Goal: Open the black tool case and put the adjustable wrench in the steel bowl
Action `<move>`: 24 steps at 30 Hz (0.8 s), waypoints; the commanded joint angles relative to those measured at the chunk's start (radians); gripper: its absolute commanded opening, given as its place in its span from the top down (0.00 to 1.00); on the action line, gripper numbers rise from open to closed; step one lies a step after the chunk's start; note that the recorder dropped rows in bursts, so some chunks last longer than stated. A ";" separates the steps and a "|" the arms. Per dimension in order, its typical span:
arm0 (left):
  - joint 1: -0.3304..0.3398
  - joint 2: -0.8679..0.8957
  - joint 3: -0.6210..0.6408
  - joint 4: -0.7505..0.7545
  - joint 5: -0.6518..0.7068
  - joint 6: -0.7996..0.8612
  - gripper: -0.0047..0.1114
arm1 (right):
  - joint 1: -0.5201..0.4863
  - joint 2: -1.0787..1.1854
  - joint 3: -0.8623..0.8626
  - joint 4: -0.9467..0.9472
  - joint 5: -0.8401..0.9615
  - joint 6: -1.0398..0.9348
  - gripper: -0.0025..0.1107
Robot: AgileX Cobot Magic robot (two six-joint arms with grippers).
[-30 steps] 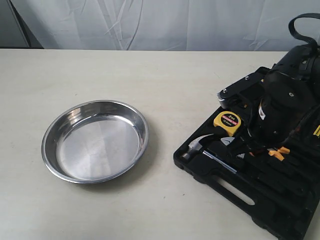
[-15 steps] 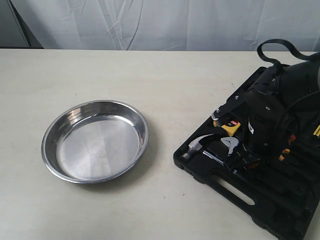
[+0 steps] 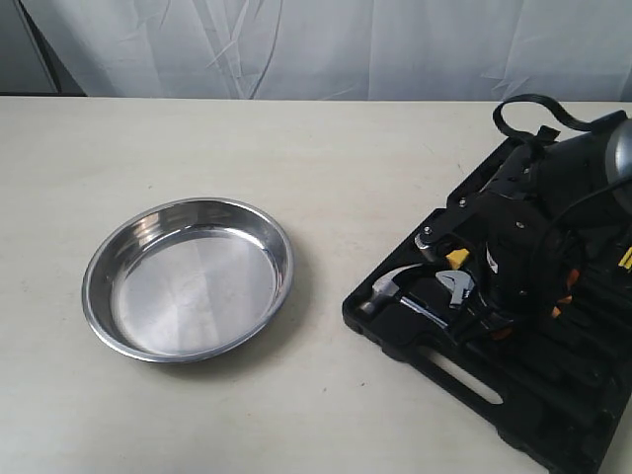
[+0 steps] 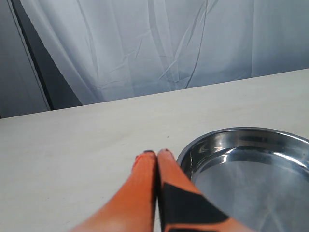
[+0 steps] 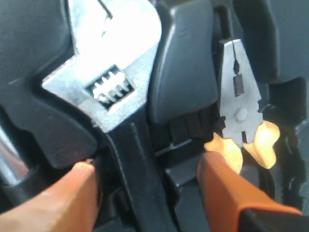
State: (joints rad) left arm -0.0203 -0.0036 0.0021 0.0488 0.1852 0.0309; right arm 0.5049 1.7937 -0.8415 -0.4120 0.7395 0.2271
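The black tool case (image 3: 464,380) lies open at the right of the table. The adjustable wrench (image 5: 113,72) rests in its recess, silver head (image 3: 456,285) showing beside my arm. My right gripper (image 5: 147,169) is down in the case and open, its orange fingers on either side of the wrench's black handle (image 5: 133,164), one finger close against it. The steel bowl (image 3: 188,277) sits at the left with nothing in it. My left gripper (image 4: 157,154) is shut on nothing, held well above the table with the bowl some way ahead.
In the case, a claw hammer (image 3: 390,286) lies near the front corner, and orange-handled pliers (image 5: 241,116) sit in the recess beside the wrench. A bit of the yellow tape measure (image 3: 456,257) peeks out behind my right arm. A white curtain hangs behind the table.
My right arm has swung left and down into the case, covering most of the tape measure and bringing its fingers around the wrench handle. The bowl and left gripper have not moved.
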 commanded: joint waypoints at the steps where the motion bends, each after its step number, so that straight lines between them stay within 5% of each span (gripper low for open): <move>1: -0.001 0.004 -0.002 -0.002 -0.003 -0.001 0.96 | -0.003 0.007 -0.004 0.033 -0.060 -0.007 0.48; 24: -0.001 0.004 -0.002 -0.002 -0.003 -0.001 0.96 | 0.067 -0.021 -0.020 0.018 -0.066 -0.054 0.48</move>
State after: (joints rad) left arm -0.0203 -0.0036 0.0021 0.0488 0.1852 0.0309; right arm 0.5669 1.7820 -0.8541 -0.4013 0.7153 0.1863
